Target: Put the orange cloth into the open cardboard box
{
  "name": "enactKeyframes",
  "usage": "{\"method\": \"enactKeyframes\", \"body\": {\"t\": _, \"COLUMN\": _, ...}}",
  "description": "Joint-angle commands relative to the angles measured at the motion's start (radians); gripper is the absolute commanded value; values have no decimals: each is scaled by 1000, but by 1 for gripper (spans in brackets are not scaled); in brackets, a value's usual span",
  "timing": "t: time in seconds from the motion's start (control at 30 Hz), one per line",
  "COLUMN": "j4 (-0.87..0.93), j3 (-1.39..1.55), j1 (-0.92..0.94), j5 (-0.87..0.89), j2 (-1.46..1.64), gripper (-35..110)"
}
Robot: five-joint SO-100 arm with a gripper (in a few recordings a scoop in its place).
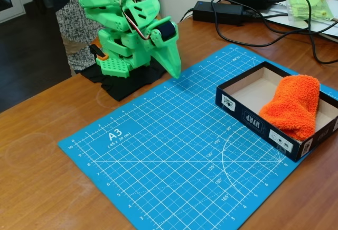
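In the fixed view, a blue cutting mat [174,156] is lying across the near part of the wooden table [37,187]. On its right edge the open cardboard box [248,118] is sitting, with the orange cloth [293,106] resting inside and draping over its near wall. Farther back, the green arm [127,29] is sitting folded on its base, its gripper [173,66] pointing down at the mat's far edge, fingers closed together and grasping nothing. Black power adapters [219,12] are lying beyond.

Orange cloth [293,106] lying inside open cardboard box [248,115] at right of frame, draped over its near wall. Green arm folded at upper left, tool [173,63] pointing down at blue mat [158,150] on wooden worktop [37,187].
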Motion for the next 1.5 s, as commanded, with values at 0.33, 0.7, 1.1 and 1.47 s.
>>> {"method": "enactKeyframes", "body": {"t": 0.33, "j4": 5, "j3": 14, "j1": 26, "j5": 11, "j2": 8, "gripper": 0}}
{"method": "enactKeyframes", "body": {"t": 0.7, "j4": 6, "j3": 14, "j1": -3, "j5": -9, "j2": 8, "gripper": 0}}
{"method": "enactKeyframes", "body": {"t": 1.1, "j4": 5, "j3": 15, "j1": -43, "j5": -32, "j2": 8, "gripper": 0}}
{"method": "enactKeyframes", "body": {"t": 1.47, "j4": 2, "j3": 17, "j1": -135, "j5": -92, "j2": 9, "gripper": 0}}
